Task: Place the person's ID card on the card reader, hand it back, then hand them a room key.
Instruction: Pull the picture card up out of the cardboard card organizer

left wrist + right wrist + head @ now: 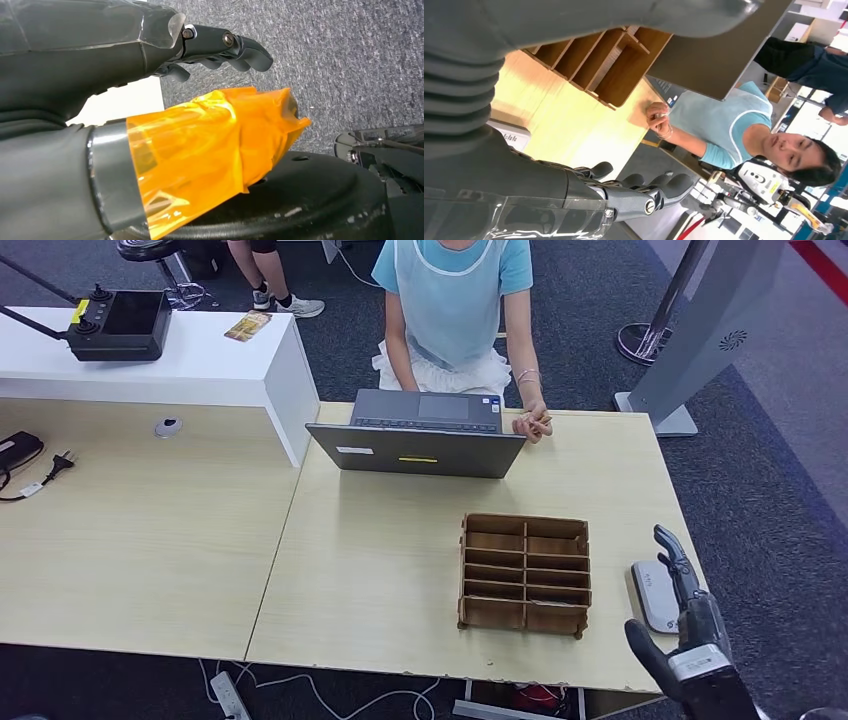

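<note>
Right hand raised at the table's right edge, empty.

Head view: right hand [688, 625] cut off at the bottom, fingers spread, holding nothing; card reader [655, 595] just beside it at the right edge, partly hidden; wooden tray [525, 572] nearby.
Left wrist view: left hand [150, 55] over carpet, fingers extended, empty; thumb wrapped in orange film.
Right wrist view: person's hand [657, 115] at the far edge pinching something too small to identify.

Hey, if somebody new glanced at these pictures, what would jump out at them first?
Probably the person in the light blue top seated across the table, one hand resting beside the open grey laptop. Next, the brown wooden compartment organizer in the middle of the light wood table, with the white card reader at the table's right edge. The robot's right hand hovers there, fingers apart, holding nothing.
</note>
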